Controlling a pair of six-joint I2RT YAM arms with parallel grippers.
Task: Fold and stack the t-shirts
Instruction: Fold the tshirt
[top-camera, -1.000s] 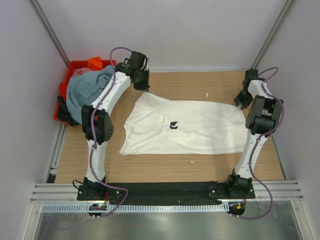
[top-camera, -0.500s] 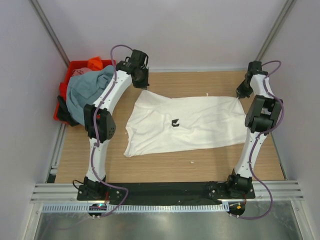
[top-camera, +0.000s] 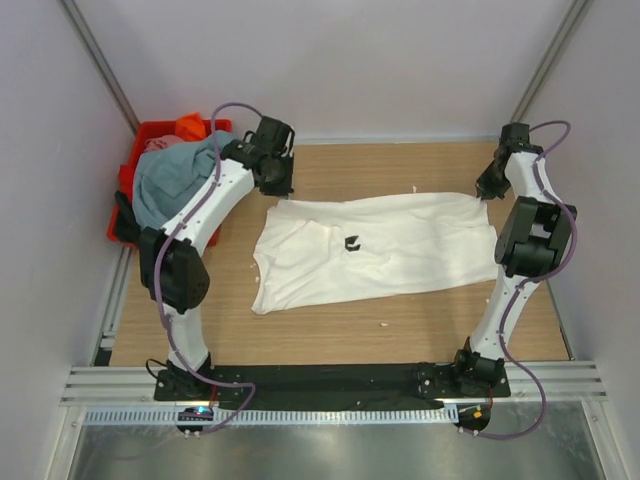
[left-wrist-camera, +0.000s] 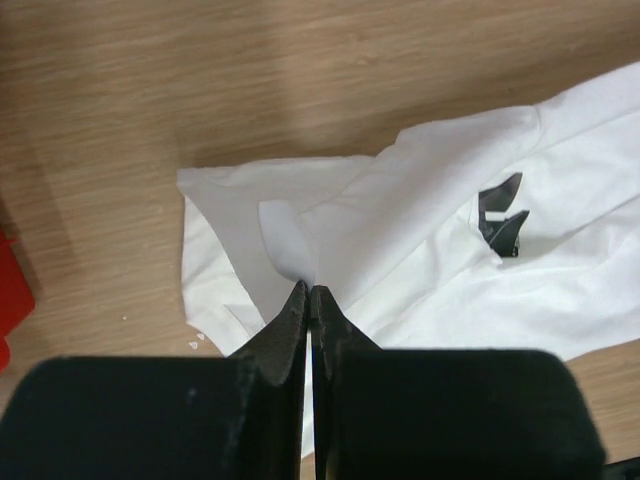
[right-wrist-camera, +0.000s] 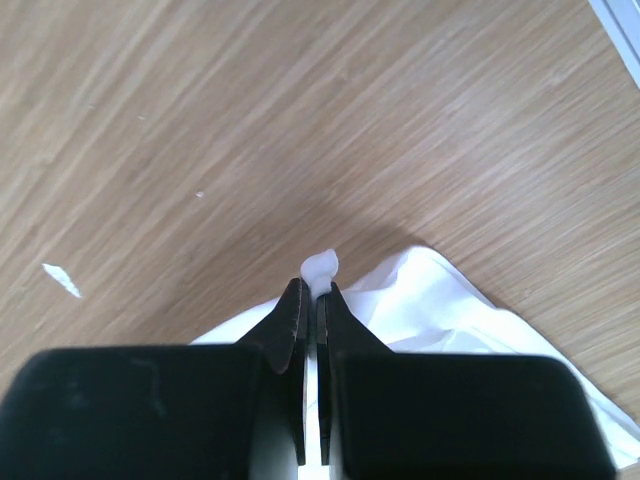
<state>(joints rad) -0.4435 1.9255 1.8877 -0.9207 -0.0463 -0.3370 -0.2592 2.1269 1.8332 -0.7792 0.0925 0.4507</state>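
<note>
Both arms are holding the white shirt (top-camera: 380, 250). Left claw (left-wrist-camera: 308, 292) and right claw (right-wrist-camera: 312, 288) are clamped tight on its far edge; pull evenly and keep it taut.

Bare wooden table (top-camera: 330, 335) lies open along the near side of the spread white t-shirt (top-camera: 400, 250), with a narrower strip behind it. The red crate (top-camera: 150, 130), heaped with a grey-blue t-shirt (top-camera: 170, 180), blocks the far-left corner. Side walls (top-camera: 45, 250) hem both edges.
</note>
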